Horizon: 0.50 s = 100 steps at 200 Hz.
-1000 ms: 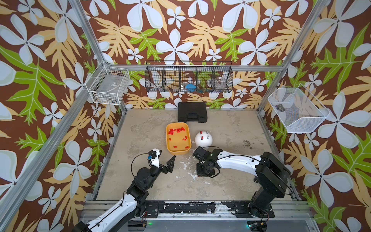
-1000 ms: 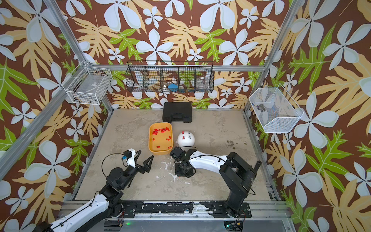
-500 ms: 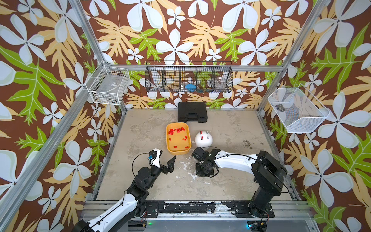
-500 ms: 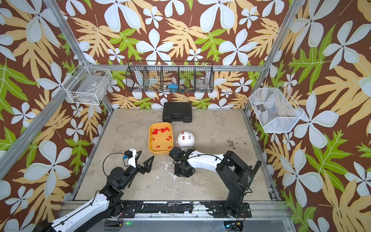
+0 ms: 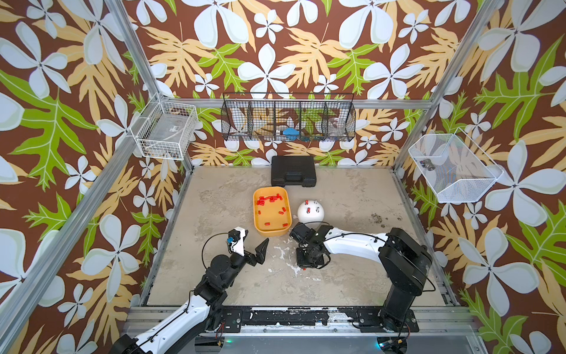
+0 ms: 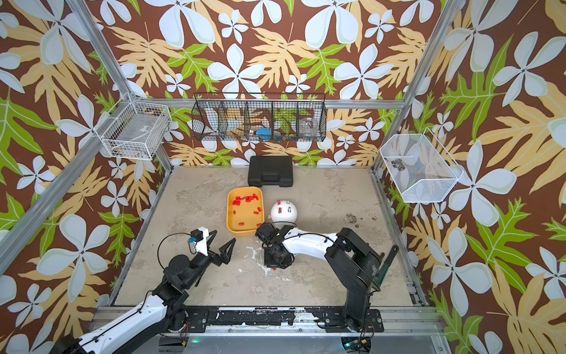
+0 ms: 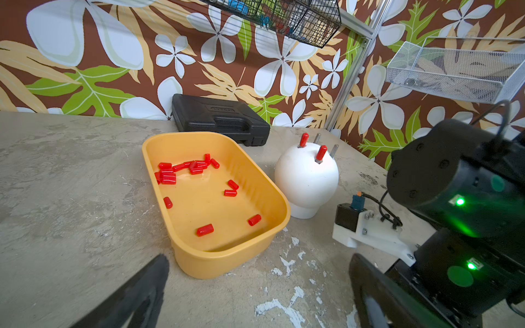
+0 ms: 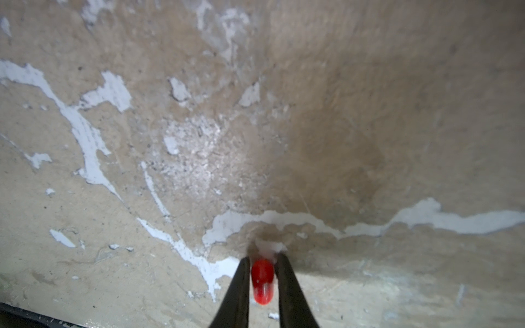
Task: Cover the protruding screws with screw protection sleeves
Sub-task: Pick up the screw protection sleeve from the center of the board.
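1. Closing on a single red sleeve point(image 8: 262, 281), the right claw point(image 8: 263, 259) is working low over the tabletop point(image 8: 369, 113), in front of the white dome point(image 5: 311, 213). Its two fingers are pressing the sleeve's sides, so it appears to be grasping it.
2. The left claw point(image 6: 220, 241) is hanging released and wide just beside the yellow tray point(image 7: 221, 264), where the spare sleeves point(image 7: 167, 177) are lying loose.
3. On the dome, two screws are already wearing red caps point(image 7: 321, 153), and two bare screws point(image 7: 334, 150) are still waiting.
4. Judging from this, the pick-up step is under way. The next move is calling for a lift, turning the sleeve's open end downward and lining it up squarely over a bare stud.
5. Compared with a second ago, the right claw is staying over the same patch while its elbow is drifting slightly inward. The left arm, tray and dome are keeping their places.
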Motion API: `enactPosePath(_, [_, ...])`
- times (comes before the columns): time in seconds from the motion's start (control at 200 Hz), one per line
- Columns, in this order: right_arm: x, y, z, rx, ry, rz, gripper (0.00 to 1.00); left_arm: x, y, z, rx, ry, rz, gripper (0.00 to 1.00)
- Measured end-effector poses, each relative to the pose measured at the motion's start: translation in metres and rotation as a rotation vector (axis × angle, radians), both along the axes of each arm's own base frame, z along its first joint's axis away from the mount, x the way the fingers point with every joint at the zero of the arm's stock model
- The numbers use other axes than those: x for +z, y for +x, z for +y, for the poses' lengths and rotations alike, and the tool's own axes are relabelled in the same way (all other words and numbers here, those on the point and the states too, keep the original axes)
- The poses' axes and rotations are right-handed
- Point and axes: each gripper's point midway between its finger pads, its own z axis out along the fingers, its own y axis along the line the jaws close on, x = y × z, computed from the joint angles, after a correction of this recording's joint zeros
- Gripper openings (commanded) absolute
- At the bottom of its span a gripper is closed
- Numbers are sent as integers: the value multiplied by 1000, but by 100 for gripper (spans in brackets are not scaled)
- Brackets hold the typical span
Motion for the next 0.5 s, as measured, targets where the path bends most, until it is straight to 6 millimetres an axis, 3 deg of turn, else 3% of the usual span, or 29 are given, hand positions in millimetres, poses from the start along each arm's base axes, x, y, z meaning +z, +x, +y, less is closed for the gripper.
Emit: enactPosePath(0.5, [0,1,-2,19,-12,-8,14,-2,0,0,-1,4,6,100])
